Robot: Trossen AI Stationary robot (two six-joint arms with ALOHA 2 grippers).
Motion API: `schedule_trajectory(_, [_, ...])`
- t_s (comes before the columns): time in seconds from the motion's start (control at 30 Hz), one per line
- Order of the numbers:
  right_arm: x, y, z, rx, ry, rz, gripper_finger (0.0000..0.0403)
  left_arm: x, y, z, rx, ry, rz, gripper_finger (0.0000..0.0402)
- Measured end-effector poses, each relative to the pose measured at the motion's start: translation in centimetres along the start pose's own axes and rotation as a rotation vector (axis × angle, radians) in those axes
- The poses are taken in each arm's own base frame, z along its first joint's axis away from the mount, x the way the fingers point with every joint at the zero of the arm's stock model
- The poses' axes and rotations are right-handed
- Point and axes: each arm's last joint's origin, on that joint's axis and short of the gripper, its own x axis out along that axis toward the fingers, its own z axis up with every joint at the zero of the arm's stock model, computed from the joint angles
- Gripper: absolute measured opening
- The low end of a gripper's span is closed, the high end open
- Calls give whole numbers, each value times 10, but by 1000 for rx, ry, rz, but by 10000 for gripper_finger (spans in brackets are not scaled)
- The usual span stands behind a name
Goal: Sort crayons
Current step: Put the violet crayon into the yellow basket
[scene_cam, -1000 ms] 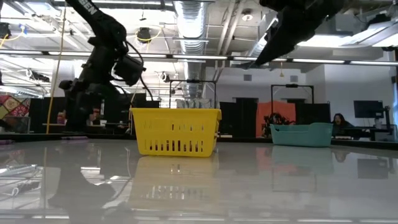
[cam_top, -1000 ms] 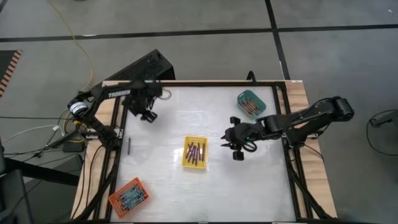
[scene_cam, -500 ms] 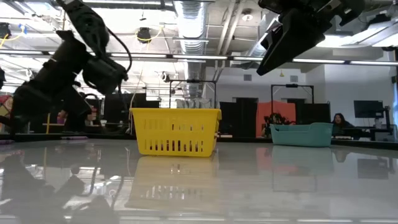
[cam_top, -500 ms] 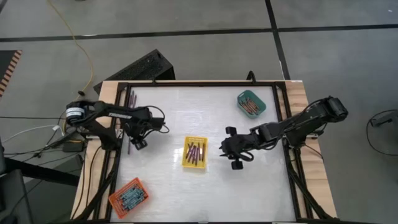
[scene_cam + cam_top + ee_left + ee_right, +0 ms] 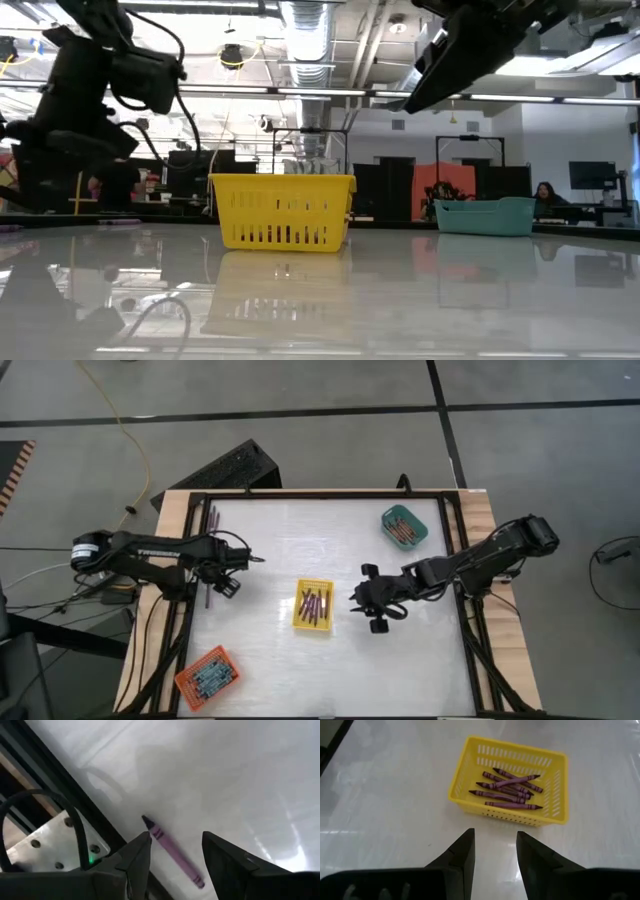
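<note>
Left gripper (image 5: 172, 852), jaws apart, hovers over a purple crayon (image 5: 172, 851); right gripper (image 5: 495, 852), jaws apart and empty, faces the yellow tray (image 5: 465, 775) of purple crayons.

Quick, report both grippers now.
Left gripper: open, empty, over a purple crayon.
Right gripper: open, empty, facing the yellow tray.

A yellow tray (image 5: 283, 211) stands at the centre of the glossy worktop (image 5: 420, 300), with a teal tray (image 5: 484, 215) farther right. One dark arm (image 5: 85, 100) fills the upper left of the frame, another arm (image 5: 480, 45) the upper right.
</note>
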Motion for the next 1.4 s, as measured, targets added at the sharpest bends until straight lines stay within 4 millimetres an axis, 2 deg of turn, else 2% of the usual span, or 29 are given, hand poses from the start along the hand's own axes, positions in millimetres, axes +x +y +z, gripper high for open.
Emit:
schedule_trajectory(0.23, [0,0,1,-9,-6,2,138,8,-2,8,-93,18,49,167])
schedule_trajectory(0.43, [0,2,1,-13,-11,7,138,24,-5,15,-28,158,126,167])
schedule_trajectory(0.6, [-1,7,0,-26,-8,20,138,31,-9,18,42,220,137,167])
schedule_trajectory(0.7, [-1,7,0,-29,-7,23,138,34,-7,22,26,249,145,167])
schedule_trajectory(1.0, [-1,7,0,-29,-5,21,138,28,-1,30,7,276,140,167])
schedule_trajectory(1.13, [-1,6,0,-27,-5,18,138,29,-10,36,29,278,-34,167])
schedule_trajectory(1.4, [-1,6,0,-30,-4,19,138,19,-4,36,4,299,37,167])
